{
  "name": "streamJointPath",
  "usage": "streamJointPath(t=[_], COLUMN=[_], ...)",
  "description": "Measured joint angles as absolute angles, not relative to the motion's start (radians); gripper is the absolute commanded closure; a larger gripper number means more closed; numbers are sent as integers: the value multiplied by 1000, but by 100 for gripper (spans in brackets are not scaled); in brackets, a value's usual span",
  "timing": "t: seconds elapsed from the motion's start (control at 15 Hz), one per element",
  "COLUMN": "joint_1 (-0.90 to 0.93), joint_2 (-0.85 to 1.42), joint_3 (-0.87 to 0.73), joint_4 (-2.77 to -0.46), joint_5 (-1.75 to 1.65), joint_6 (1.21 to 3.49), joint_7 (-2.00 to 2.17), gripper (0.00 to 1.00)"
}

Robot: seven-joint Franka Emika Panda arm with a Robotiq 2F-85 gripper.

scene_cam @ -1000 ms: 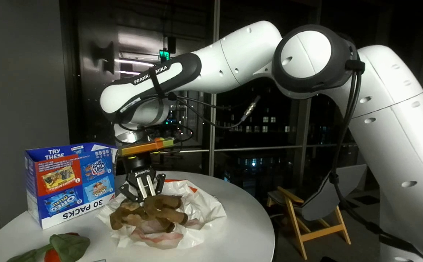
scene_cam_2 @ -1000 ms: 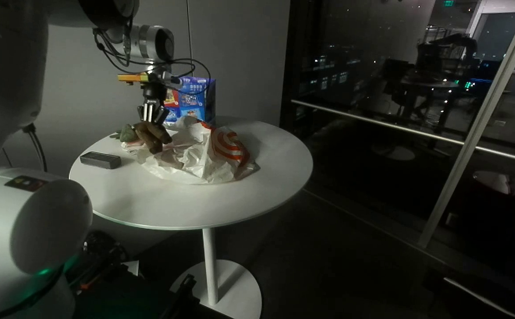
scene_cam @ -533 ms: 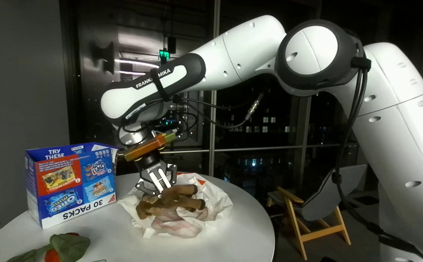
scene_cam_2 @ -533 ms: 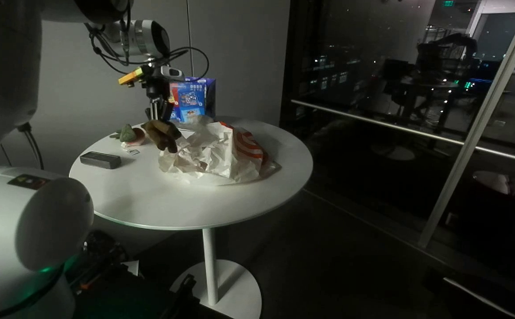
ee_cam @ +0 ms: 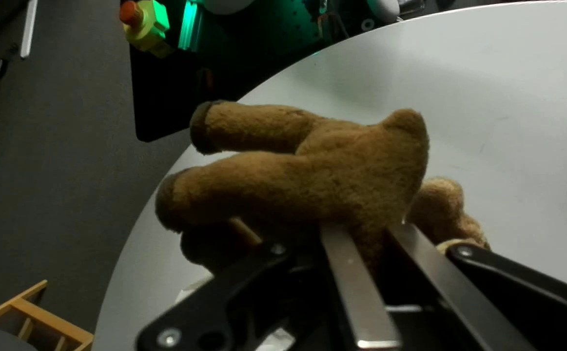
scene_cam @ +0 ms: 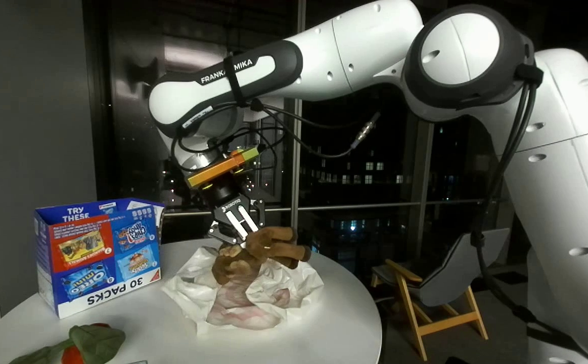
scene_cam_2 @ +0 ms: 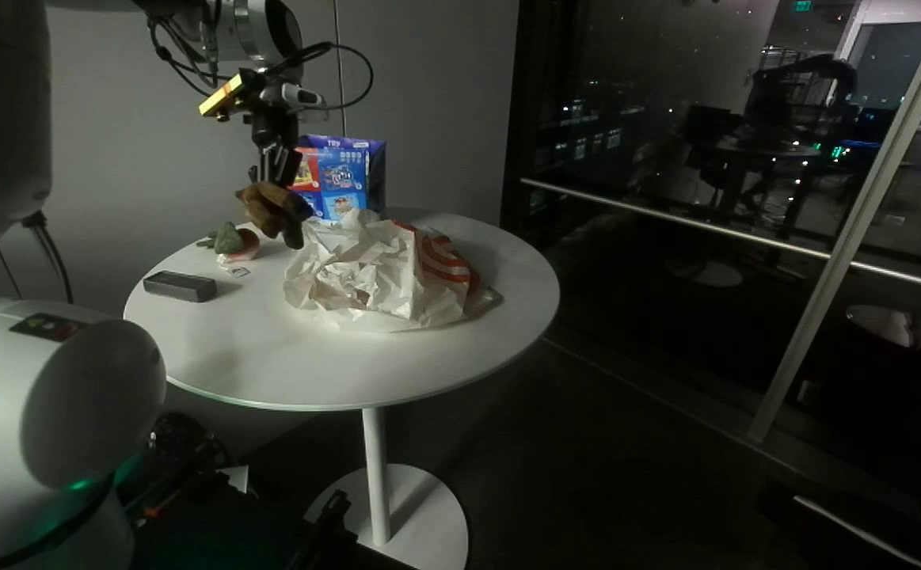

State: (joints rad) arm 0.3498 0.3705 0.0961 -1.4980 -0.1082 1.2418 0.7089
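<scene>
White table [scene_cam_2: 270,360]: round, curved edge showing in every view
Crumpled bag [scene_cam_2: 365,269]: sprawled mid-table, in from the edges
Snack box [scene_cam: 99,258]: standing by the left edge in an exterior view
Brown plush toy [ee_cam: 351,170]: up it hangs over the table, close by the bag
Gripper [ee_cam: 367,229]: tilted, fingers clamped on the toy's body
Leafy item [scene_cam_2: 230,237]: by the far-left edge in an exterior view
Dark block [scene_cam_2: 180,286]: just inside the left edge, lying flat
</scene>
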Motion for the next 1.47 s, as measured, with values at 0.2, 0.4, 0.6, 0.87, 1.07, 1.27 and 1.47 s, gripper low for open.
streamJointPath(t=[0.2, 0.4, 0.6, 0.87, 1.07, 1.27, 1.47], joint_1=[339, 337, 340, 349, 351, 352, 361], joint_2=[403, 468, 532, 591, 627, 663, 699], joint_3=[90, 82, 75, 51, 29, 19, 30], joint_4=[-1487, -1452, -1398, -1326, -1282, -1245, -1196], joint_5=[-108, -110, -116, -148, -172, -177, -153], joint_6=[1192, 1185, 1187, 1204, 1205, 1195, 1180], joint_7=[774, 854, 953, 1122, 1246, 1343, 1369], gripper=[93, 91, 91, 93, 93, 93, 92])
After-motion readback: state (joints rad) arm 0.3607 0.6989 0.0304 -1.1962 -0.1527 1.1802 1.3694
